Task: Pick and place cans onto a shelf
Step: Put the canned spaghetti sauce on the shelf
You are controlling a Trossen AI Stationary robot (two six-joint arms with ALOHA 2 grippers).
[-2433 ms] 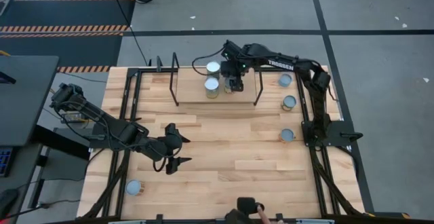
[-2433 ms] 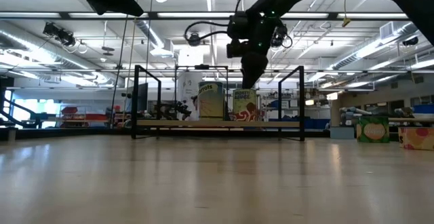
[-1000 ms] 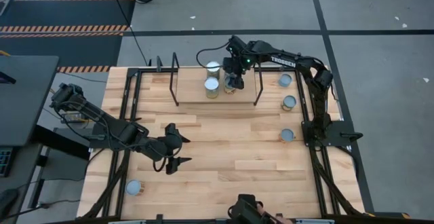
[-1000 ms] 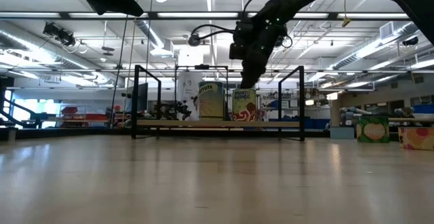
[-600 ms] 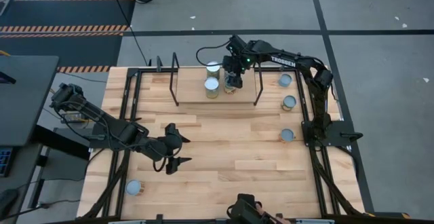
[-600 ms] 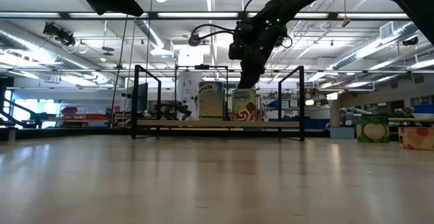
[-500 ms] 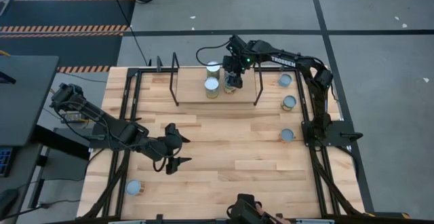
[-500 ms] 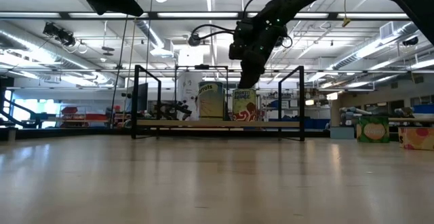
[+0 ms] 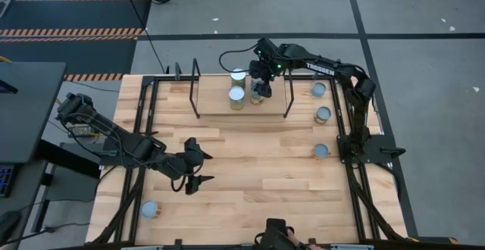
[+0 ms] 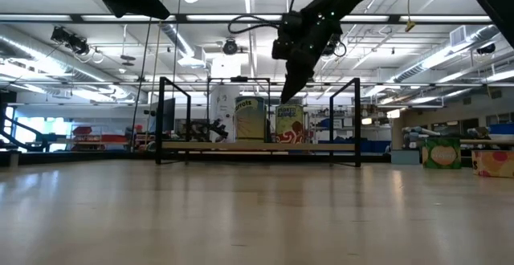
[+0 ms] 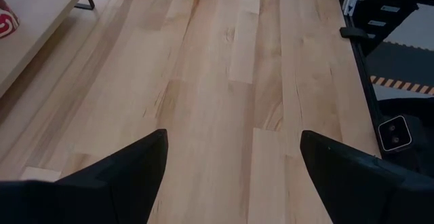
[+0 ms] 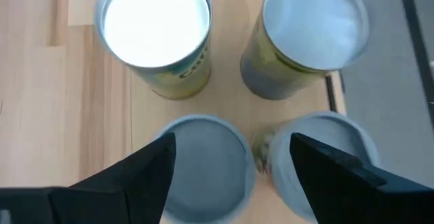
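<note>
Several cans with pale round tops stand upright on the shelf (image 9: 216,106) at the table's far side, among them one (image 9: 238,76) at the back and one (image 12: 152,27) with a yellow label. My right gripper (image 12: 232,142) hangs open just above the nearest two cans (image 12: 203,166), touching none; the low view shows it (image 10: 287,95) clear above a red-labelled can (image 10: 290,124). My left gripper (image 9: 198,168) stands open over the table's left middle, nothing between its fingers (image 11: 135,170).
Three loose cans stand along the table's right side (image 9: 319,89), (image 9: 323,114), (image 9: 321,151), and one near the front left corner (image 9: 149,208). The shelf's black posts (image 9: 196,87) rise at its ends. A person's hand (image 9: 284,235) shows at the near edge.
My right gripper has risen a little from the top of the red-labelled can on the shelf, staying open; the can stays upright where it stood.
</note>
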